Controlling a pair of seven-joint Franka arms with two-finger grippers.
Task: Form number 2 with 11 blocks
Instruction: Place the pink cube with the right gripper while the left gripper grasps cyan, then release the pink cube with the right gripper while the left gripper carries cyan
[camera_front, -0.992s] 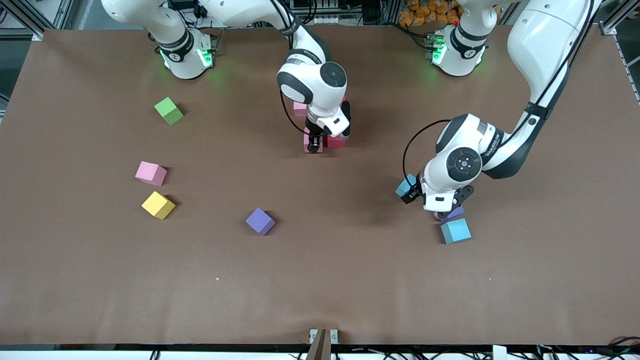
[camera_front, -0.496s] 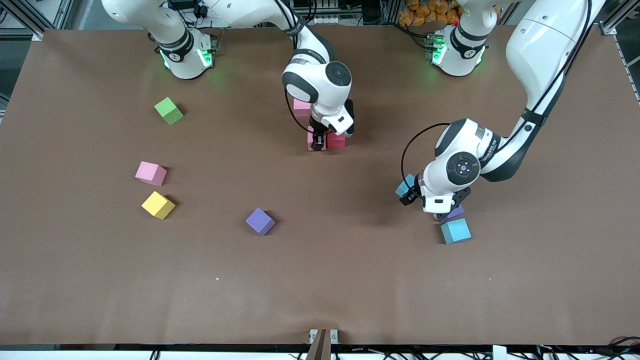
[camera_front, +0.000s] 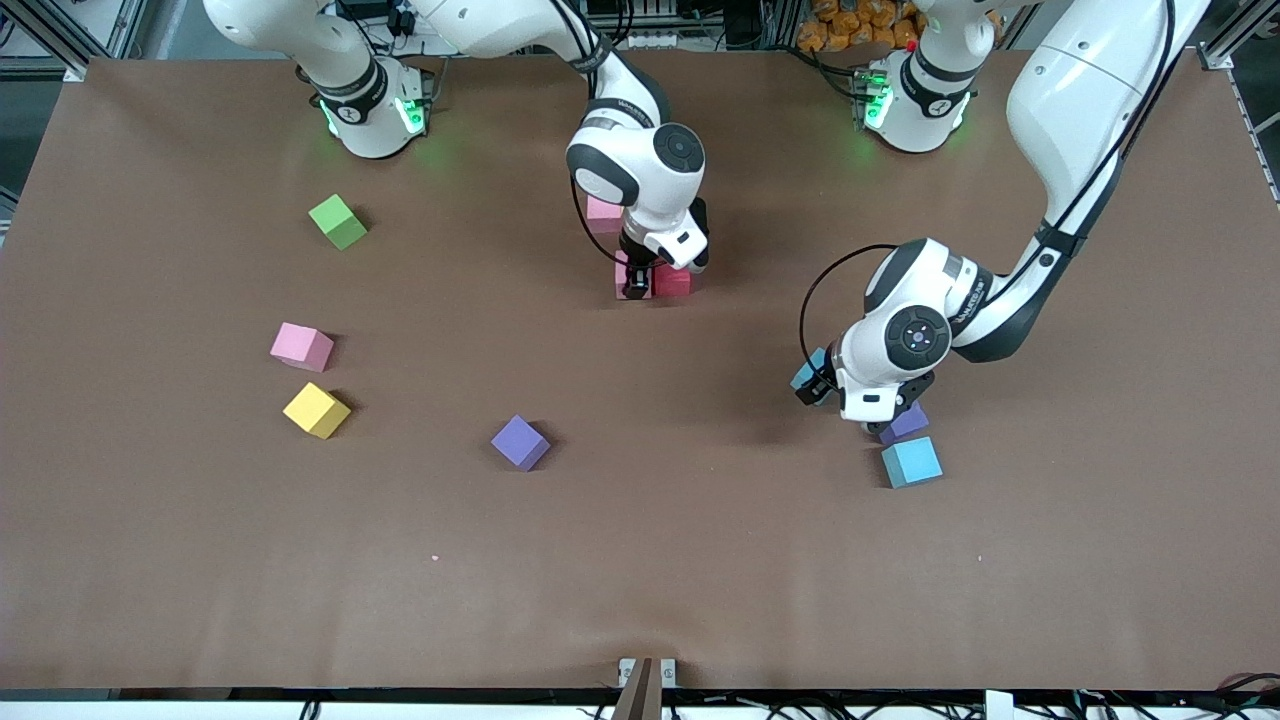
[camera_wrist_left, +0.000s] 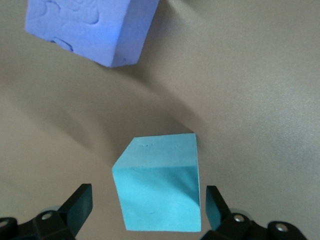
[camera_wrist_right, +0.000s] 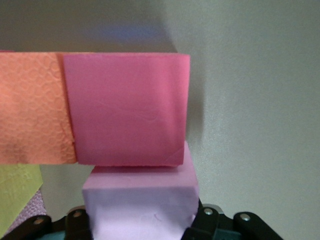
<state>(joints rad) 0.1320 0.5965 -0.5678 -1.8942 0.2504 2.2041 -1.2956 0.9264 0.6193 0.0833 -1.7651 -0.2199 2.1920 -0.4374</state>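
Note:
My right gripper (camera_front: 634, 287) is shut on a pale pink cube (camera_front: 628, 274) (camera_wrist_right: 142, 205), low at the table's middle and touching a red cube (camera_front: 673, 282) (camera_wrist_right: 125, 110). An orange cube (camera_wrist_right: 32, 110) and a yellow cube (camera_wrist_right: 17, 190) sit beside the red one. Another pink cube (camera_front: 602, 213) lies farther from the front camera. My left gripper (camera_front: 812, 386) (camera_wrist_left: 148, 210) is open, its fingers on either side of a light blue cube (camera_front: 803, 372) (camera_wrist_left: 159, 197) without touching it. A purple cube (camera_front: 906, 424) (camera_wrist_left: 90, 27) and a second light blue cube (camera_front: 910, 461) lie close by.
Toward the right arm's end lie a pink cube (camera_front: 301, 346), a yellow cube (camera_front: 316, 410) and a green cube (camera_front: 338, 221). Another purple cube (camera_front: 520, 442) lies nearer the front camera than the middle group. The brown table (camera_front: 640, 580) is bare near the front edge.
My right gripper has shifted the pale pink cube a little, up against the red cube. My left wrist has moved slightly toward the right arm's end over the light blue cube.

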